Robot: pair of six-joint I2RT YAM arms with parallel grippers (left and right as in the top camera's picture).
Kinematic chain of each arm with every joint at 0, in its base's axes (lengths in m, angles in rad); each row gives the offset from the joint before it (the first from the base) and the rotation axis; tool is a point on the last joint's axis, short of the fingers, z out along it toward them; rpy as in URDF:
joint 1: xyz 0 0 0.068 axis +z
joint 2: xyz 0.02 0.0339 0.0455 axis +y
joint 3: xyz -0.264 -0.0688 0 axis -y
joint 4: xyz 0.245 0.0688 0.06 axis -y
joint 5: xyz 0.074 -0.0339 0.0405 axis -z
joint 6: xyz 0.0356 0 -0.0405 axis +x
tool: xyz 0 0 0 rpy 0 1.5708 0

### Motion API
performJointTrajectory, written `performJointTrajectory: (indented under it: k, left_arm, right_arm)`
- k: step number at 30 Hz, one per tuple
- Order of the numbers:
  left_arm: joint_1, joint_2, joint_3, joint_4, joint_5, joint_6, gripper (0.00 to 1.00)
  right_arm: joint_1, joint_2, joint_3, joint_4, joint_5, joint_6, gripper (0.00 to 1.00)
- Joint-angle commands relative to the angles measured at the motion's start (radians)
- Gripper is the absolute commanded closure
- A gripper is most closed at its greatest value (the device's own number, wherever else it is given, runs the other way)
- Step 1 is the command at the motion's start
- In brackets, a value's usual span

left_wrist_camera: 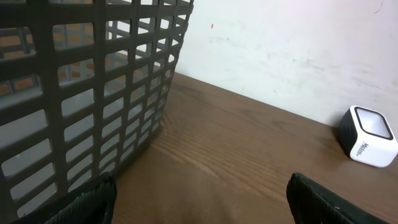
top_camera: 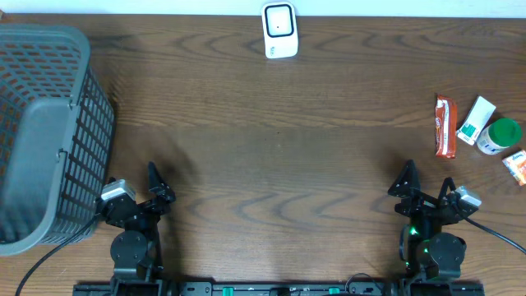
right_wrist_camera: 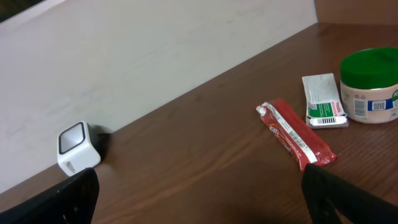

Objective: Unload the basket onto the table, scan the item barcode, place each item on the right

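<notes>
Right gripper is sitting parked at the near edge of the table with its fingers spread wide and nothing between them. The left gripper is doing the same on its side, jaws apart and holding nothing, so I'm guessing both are just waiting in a rest pose. The stuff to scan is lying over on the right: a red snack bar, a white and green packet just beside it, a green-lidded jar right next to that, and an orange pack that's getting cut off by the frame edge. They're probably grouped there so the right arm is reaching them easily. The scanner is standing at the far middle where either arm could present a code, and the basket on the left is likely taking finished items. I can't tell which item is meant. The packet's barcode is showing in the right wrist view, and so are the red bar's and the jar's.
</notes>
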Motion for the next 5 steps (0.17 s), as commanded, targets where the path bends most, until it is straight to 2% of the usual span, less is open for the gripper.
performJointTrajectory:
  k: [1, 5]
  left_arm:
    - [0.005, -0.005, -0.032, -0.012, 0.005, 0.021, 0.13]
    - [0.005, -0.005, -0.032, -0.012, 0.005, 0.021, 0.12]
  right_arm:
    - [0.009, -0.006, -0.005, 0.002, 0.012, -0.015, 0.01]
    - [0.009, -0.006, -0.005, 0.002, 0.012, -0.015, 0.01]
